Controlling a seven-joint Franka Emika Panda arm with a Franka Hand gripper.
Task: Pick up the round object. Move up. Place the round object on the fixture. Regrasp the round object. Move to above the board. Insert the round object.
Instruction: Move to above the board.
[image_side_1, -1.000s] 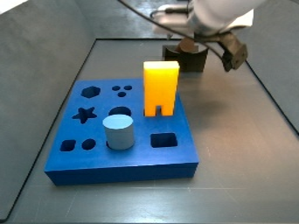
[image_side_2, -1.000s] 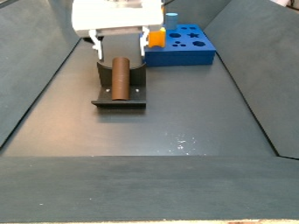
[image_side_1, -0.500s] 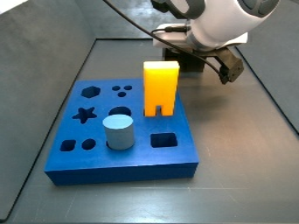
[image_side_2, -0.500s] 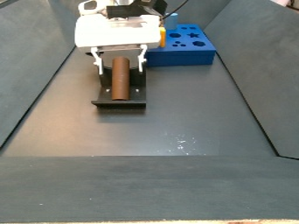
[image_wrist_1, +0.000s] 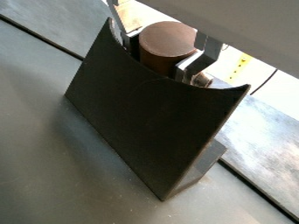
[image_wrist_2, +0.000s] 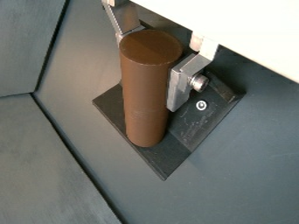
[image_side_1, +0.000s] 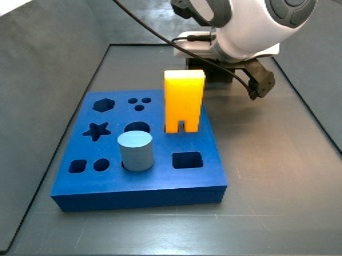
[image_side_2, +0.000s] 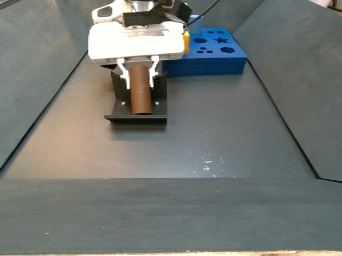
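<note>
We see the blue board (image_side_1: 140, 150) lying on the grey floor (image_side_2: 201, 140), its top cut with a star, circles and squares. On it stand a tall orange-yellow block (image_side_1: 183, 100) and a pale grey-blue cylinder (image_side_1: 135, 152), the block farther from the camera than the cylinder in that side view. In a side view the board (image_side_2: 211, 53) sits well beyond the arm, with the block only partly showing.

Next in size comes the white arm body (image_side_2: 135, 40), which hangs over the fixture (image_side_2: 138, 106). In a side view the orange-yellow block hides part of the fixture, and we can only make out some of its dark wall (image_side_1: 258, 83) behind the block.

The fixture's flat base plate (image_wrist_2: 176, 144) rests on the floor, and its dark upright wall (image_wrist_1: 146, 118) fills much of a wrist view.

The brown peg (image_side_2: 136, 87) leans at a slant in the fixture. In both wrist views the gripper (image_wrist_2: 146, 48) straddles the peg (image_wrist_2: 146, 87): a silver finger (image_wrist_2: 184, 80) presses its side, and a second finger (image_wrist_1: 117, 26) shows at the opposite side of the tan end face (image_wrist_1: 169, 42). The jaws look clamped on the peg, though that second contact is partly hidden.
</note>
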